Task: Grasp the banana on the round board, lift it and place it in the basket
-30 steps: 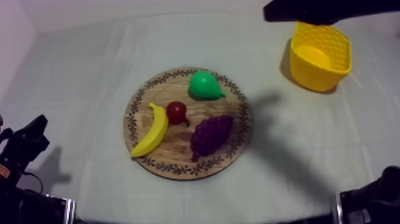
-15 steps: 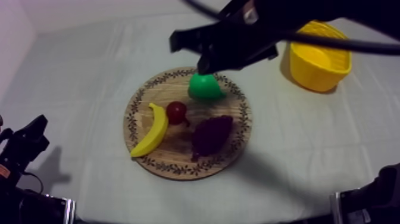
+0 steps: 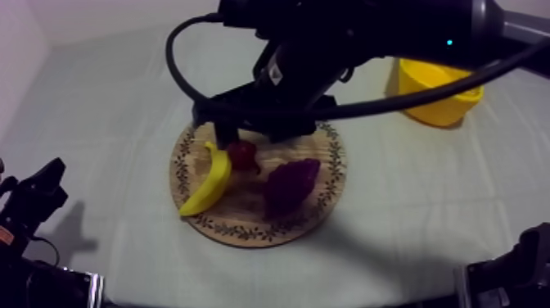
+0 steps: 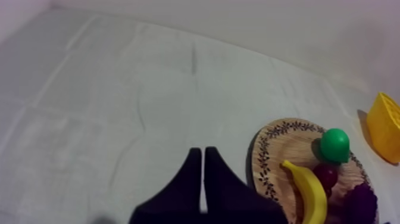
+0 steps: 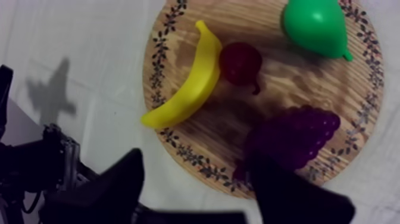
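Top view puts the task at its start: the banana [image 3: 209,180] lies ungrasped on the board [image 3: 245,231], along its 9 o'clock edge beside the small red fruit [image 3: 243,154]. The basket [image 3: 442,105] waits at the board's 2 o'clock. The right arm [image 3: 327,49] hangs over the board, right jaws wide with nothing between them. The left jaws lie together, narrow, out at 8 o'clock on the counter [image 3: 106,98]. Grasp, lift, carry and drop all remain. Count: one banana, one pear [image 5: 314,27], one grapes [image 3: 290,184], one small red fruit, one board, one basket.
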Controlling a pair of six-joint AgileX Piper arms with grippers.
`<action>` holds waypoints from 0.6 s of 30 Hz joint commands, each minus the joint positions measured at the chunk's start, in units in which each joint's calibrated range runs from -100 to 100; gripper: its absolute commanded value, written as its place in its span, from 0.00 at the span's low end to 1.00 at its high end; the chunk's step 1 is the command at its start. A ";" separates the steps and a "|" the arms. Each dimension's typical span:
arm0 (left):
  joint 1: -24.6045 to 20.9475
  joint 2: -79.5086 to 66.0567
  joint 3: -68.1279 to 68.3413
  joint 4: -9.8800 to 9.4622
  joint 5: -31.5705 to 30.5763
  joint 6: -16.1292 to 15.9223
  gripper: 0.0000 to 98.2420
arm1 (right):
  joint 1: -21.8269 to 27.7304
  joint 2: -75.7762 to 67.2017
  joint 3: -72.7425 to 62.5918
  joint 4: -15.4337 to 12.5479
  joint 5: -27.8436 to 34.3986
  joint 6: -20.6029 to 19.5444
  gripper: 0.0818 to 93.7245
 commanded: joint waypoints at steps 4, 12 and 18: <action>0.01 0.00 -0.03 -0.01 0.00 0.00 0.00 | 0.28 2.63 -2.59 -0.79 1.08 -0.41 0.74; 0.01 0.00 -0.03 -0.01 0.00 -0.01 0.00 | 1.16 9.54 -7.66 -3.00 2.96 0.40 0.79; 0.01 0.00 -0.03 -0.01 0.00 0.00 0.00 | 1.81 16.08 -12.29 -4.91 4.95 1.81 0.79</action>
